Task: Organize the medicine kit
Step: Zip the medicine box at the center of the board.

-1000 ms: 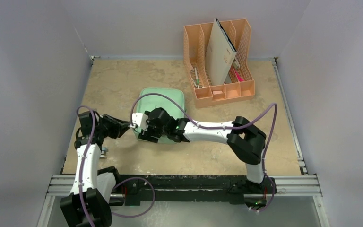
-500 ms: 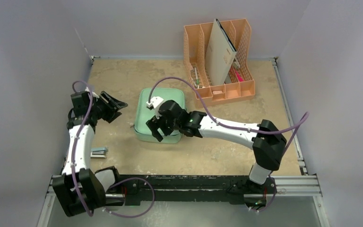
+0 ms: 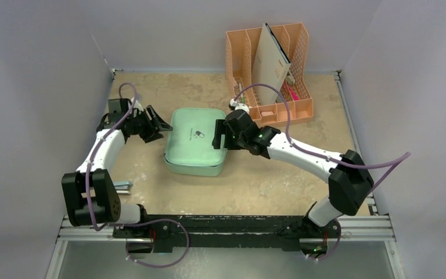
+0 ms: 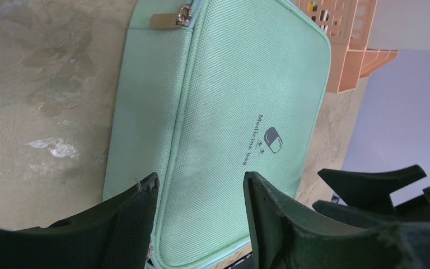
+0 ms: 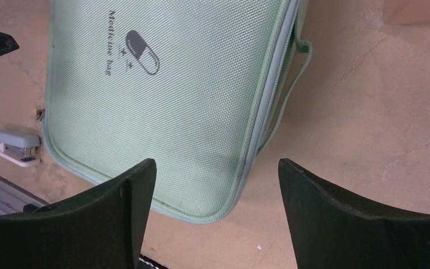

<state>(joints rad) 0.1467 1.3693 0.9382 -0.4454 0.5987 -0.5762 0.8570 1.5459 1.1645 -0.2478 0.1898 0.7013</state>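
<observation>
Now that both arms have let go and drawn apart, the left gripper [image 3: 154, 124] hangs with fingers spread and empty just beside the left edge of the medicine kit [image 3: 194, 150]; the right gripper [image 3: 217, 135], jaws wide and empty, hovers over its right edge; the kit lies flat mid-table, apparently unzipped, logo up; unzipping looks done.

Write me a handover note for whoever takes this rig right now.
Left pincer: open, empty, by the left edge of the medicine kit.
Right pincer: open, empty, by its right edge.
Kit: flat mid-table, lid down but looks unzipped, logo up; contents hidden.
Done: kit appears unzipped.
Left: unclear; perhaps opening the lid and organizing the kit.
</observation>
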